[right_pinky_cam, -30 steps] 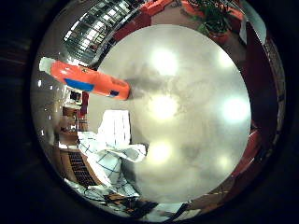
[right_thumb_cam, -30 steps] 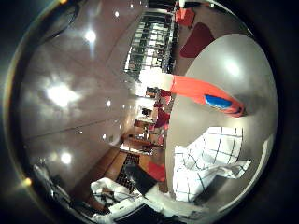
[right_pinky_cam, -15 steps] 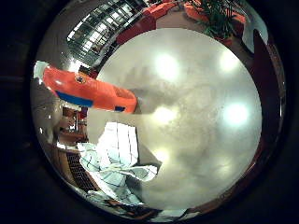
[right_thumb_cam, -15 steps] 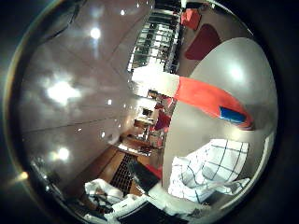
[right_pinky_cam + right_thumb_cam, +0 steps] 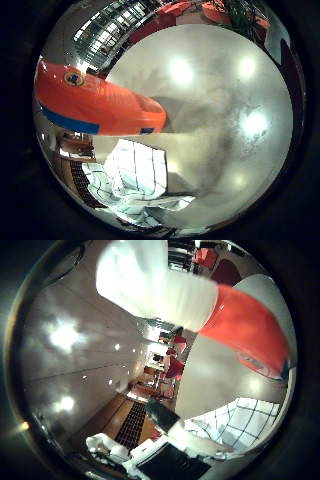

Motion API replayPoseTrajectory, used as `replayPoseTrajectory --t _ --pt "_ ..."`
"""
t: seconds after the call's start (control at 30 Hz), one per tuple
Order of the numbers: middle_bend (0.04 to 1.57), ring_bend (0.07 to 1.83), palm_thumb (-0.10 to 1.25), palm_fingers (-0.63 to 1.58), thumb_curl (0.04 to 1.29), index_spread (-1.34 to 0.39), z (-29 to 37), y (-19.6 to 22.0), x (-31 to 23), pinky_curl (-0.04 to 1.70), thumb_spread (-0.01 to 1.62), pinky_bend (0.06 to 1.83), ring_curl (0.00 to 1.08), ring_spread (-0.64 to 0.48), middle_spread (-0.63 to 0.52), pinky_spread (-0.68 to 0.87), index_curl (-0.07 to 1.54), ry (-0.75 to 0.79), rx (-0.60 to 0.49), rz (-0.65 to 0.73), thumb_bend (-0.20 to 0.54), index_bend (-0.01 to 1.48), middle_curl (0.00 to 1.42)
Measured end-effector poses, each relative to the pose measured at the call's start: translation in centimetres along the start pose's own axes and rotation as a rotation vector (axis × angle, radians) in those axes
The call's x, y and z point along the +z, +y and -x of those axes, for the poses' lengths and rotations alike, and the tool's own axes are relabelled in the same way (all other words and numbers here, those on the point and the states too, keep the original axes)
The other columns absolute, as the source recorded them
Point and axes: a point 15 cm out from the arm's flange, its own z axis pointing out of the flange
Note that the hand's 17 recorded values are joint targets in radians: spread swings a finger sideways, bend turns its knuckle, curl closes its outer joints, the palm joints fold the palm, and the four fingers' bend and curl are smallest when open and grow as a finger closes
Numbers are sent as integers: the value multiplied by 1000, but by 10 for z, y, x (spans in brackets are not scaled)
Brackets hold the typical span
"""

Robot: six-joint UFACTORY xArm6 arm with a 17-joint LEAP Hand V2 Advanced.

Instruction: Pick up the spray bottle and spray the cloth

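Note:
An orange spray bottle (image 5: 95, 100) with a blue label and a white head (image 5: 150, 285) stands upright on the round grey table (image 5: 220, 90). It fills much of both palm views, so it is close to the palm. A white cloth (image 5: 135, 170) with dark check lines lies crumpled on the table beside the bottle; the right thumb side palm view shows it (image 5: 245, 425) too. A part of my hand (image 5: 135, 452), white and black, shows at the edge of the right thumb side palm view.
The table is glossy, with bright lights mirrored in it. Beyond its far edge stand red seats and green plants (image 5: 225, 10). A glazed wall with railings (image 5: 105, 30) and room furniture lie past the bottle's head.
The palm has come much closer to the bottle, which grows from a small shape to fill a large part of both views. Bottle and cloth keep their places on the table.

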Motion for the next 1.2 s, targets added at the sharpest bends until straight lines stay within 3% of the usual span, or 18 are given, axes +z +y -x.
replayPoseTrajectory --t 0.13,0.27,0.37,0.47,0.53,0.73,0.93,1.2 --pt "308 696 670 481 345 -146 5 2 23 311 974 619 313 168 155 427 258 -10 11 7 -2 173 354" --pt "472 834 779 715 371 -208 2 4 37 276 984 598 339 3 25 231 302 19 -1 9 -11 198 406" --pt "584 936 912 1117 405 -290 3 4 45 283 977 741 368 -121 -93 -72 342 22 2 3 3 220 451" --pt "723 996 1002 1238 418 -345 12 -1 51 303 1005 824 406 -186 -160 -333 433 -8 25 -24 -5 348 507" --pt "837 1059 1026 1310 413 -360 16 -2 55 330 1045 897 431 -198 -172 -424 503 -20 34 -31 -11 458 543" --pt "1060 1214 1047 1348 402 -307 14 0 59 444 1157 1097 488 -190 -144 -364 654 -24 43 -27 -8 731 601" --pt "1264 1356 1044 1219 436 -268 17 -3 57 583 1225 1294 556 -181 -127 -254 767 -27 38 -32 -9 960 667" --pt "1368 1420 1053 1139 508 -211 44 -20 33 746 1215 1352 629 -191 -107 -184 805 -43 -15 -66 -7 1129 686"
